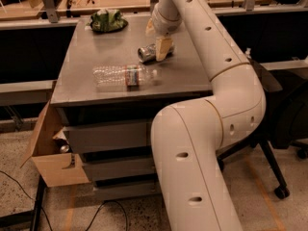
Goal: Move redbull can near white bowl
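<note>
The redbull can lies on its side on the grey table top, right of centre. My gripper comes down from the white arm and sits at the can's right end, covering it. A small pale shape beside my wrist, behind the can, is my gripper's other finger.
A clear plastic bottle with a red label lies on its side near the table's front edge. A crumpled green bag sits at the back left. An open cardboard box stands at the lower left. A chair base is at the right.
</note>
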You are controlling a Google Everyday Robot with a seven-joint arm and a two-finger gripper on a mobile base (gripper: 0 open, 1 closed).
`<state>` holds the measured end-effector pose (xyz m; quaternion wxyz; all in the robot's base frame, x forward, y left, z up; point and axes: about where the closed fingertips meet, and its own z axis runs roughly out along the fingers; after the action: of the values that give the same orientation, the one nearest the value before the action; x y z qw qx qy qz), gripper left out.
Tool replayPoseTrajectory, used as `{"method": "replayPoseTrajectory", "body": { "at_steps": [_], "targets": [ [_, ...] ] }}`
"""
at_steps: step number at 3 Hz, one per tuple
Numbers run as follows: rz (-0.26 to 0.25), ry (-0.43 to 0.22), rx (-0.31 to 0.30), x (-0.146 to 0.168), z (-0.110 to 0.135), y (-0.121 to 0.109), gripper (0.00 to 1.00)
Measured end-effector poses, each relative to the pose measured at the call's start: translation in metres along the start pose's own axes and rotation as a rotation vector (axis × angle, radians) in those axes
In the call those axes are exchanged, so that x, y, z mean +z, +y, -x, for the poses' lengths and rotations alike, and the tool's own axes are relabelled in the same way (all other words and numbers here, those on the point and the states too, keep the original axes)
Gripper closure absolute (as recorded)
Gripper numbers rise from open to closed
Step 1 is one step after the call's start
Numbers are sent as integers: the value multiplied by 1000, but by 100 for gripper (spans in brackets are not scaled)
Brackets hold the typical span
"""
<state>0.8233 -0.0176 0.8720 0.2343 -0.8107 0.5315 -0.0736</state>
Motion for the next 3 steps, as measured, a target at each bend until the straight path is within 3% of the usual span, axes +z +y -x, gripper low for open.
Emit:
{"method": "replayPoseTrajectory", "body": {
  "at_steps": [1, 3],
  "targets": [
    [11, -5, -13, 7, 4, 0, 36],
    [61, -36, -37, 28, 16, 9, 77]
  ]
}}
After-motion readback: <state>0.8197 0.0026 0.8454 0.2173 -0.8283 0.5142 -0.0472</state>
